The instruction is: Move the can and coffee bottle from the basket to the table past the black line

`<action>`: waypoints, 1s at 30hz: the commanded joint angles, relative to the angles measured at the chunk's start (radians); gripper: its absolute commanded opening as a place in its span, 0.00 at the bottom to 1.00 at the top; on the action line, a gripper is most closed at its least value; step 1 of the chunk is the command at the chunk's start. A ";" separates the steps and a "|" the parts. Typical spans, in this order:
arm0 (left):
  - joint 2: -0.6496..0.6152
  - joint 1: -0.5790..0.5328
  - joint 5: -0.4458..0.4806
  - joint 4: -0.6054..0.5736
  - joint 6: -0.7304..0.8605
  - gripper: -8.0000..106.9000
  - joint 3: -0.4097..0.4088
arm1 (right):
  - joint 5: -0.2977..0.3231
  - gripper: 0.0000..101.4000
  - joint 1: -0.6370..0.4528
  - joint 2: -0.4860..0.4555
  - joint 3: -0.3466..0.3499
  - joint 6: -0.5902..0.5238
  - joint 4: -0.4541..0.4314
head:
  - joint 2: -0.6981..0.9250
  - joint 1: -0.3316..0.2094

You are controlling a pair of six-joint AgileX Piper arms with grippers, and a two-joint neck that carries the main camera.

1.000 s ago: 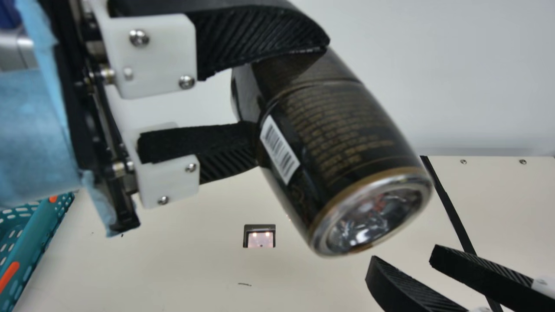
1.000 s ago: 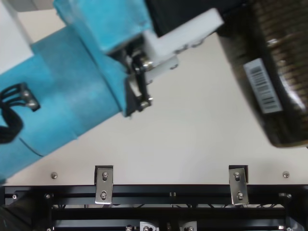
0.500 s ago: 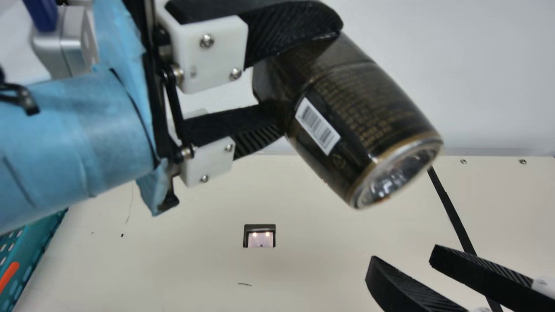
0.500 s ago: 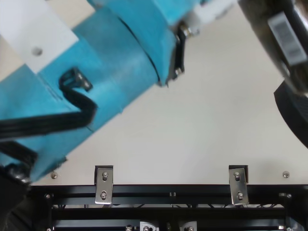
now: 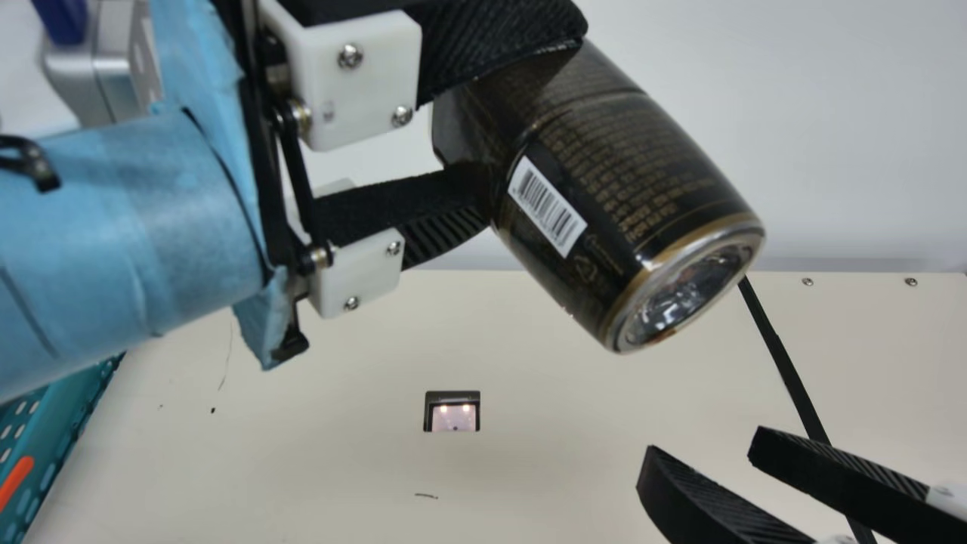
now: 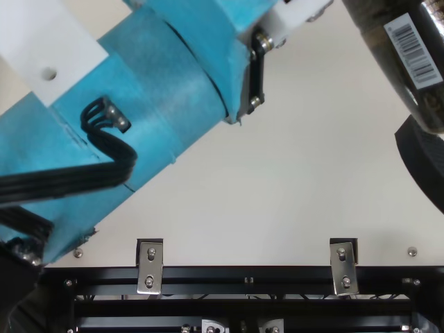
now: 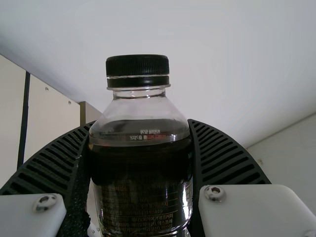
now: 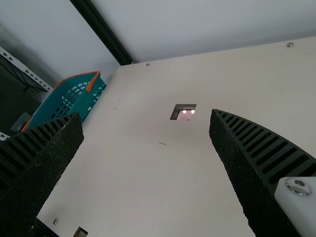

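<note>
In the main view, we have the coffee bottle [image 5: 604, 181] gripped in our left tool [image 5: 532, 125], raised at upper centre of the frame. Its long axis slants from upper left to lower right, with the base lower and aimed broadly towards the black line [image 5: 787, 363] at the right. The left wrist view shows the black cap [image 7: 137, 66] jutting past the fingers that press on both sides of the body.

Our right tool [image 5: 704, 447] waits at lower right, its fingers spread with nothing between them. It lies below the bottle's base in the frame, apart from it, with one finger crossing the line. The basket [image 5: 72, 423] is at lower left, on the opposite side from the line.

We judge that the next move turns on this slant: base leading to the right, cap trailing. To stand the bottle past the line, we likely need to carry it rightwards, swing the base down and lower it to the worktop [image 5: 340, 461]. The right tool sits near that path, so a low crossing could knock it.
</note>
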 commanded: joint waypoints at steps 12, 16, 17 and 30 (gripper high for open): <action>-0.001 0.006 0.001 -0.026 0.027 0.16 0.004 | 0.000 1.00 0.000 0.000 0.000 0.000 0.000 | -0.010 -0.031; -0.020 0.009 -0.012 -0.048 0.060 0.16 0.019 | 0.000 1.00 0.000 0.000 0.000 0.000 0.000 | -0.010 -0.031; -0.027 0.011 -0.015 -0.050 0.064 0.16 0.026 | 0.000 1.00 0.000 0.000 0.000 0.000 0.000 | -0.010 -0.031; -0.035 0.011 -0.018 -0.055 0.072 0.16 0.033 | 0.000 1.00 0.000 0.000 0.000 0.000 0.001 | -0.010 -0.031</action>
